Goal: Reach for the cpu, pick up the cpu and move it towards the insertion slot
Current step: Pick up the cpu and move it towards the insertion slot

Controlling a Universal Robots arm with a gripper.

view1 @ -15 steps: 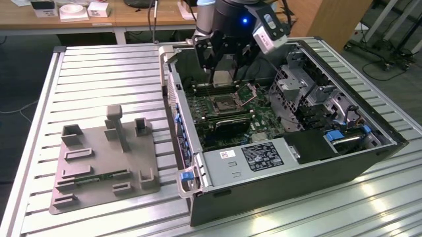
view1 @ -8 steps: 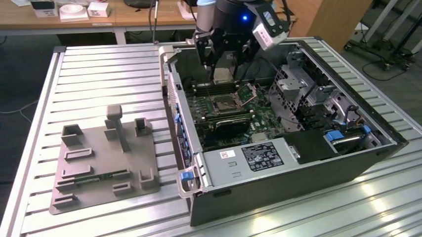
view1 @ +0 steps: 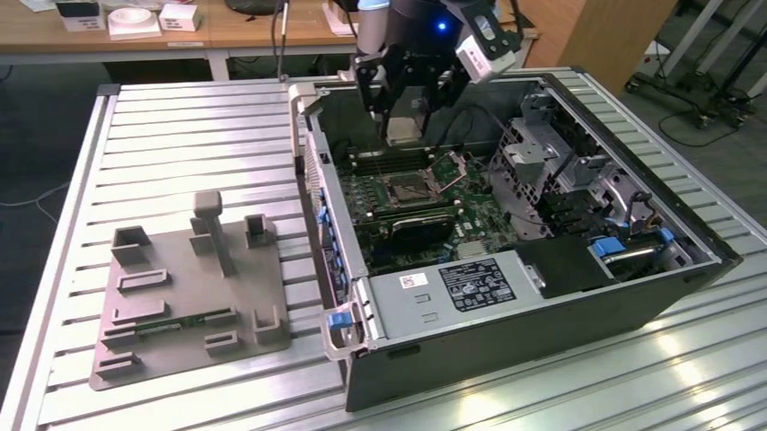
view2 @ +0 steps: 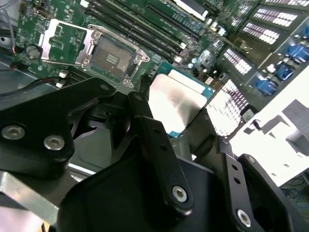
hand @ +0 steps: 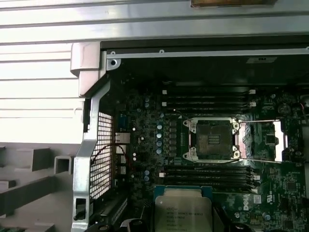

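With my black two-fingered gripper [view2: 176, 123] clamped on the flat silver-topped, green-rimmed cpu [view2: 175, 104], I'm mid-carry above the green motherboard, near the open metal-framed insertion slot [hand: 213, 139], so I judge squaring up over it comes next.

Robotics lab: slatted metal bench [view1: 180, 126]; opened computer case [view1: 515, 269]

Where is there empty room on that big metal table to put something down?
The ribbed table is bare beyond the grey tray, up to its far edge, and in the near strip in front of the computer case. Inside the case it is crowded: the gripper holds the cpu above the motherboard, near the open insertion slot.
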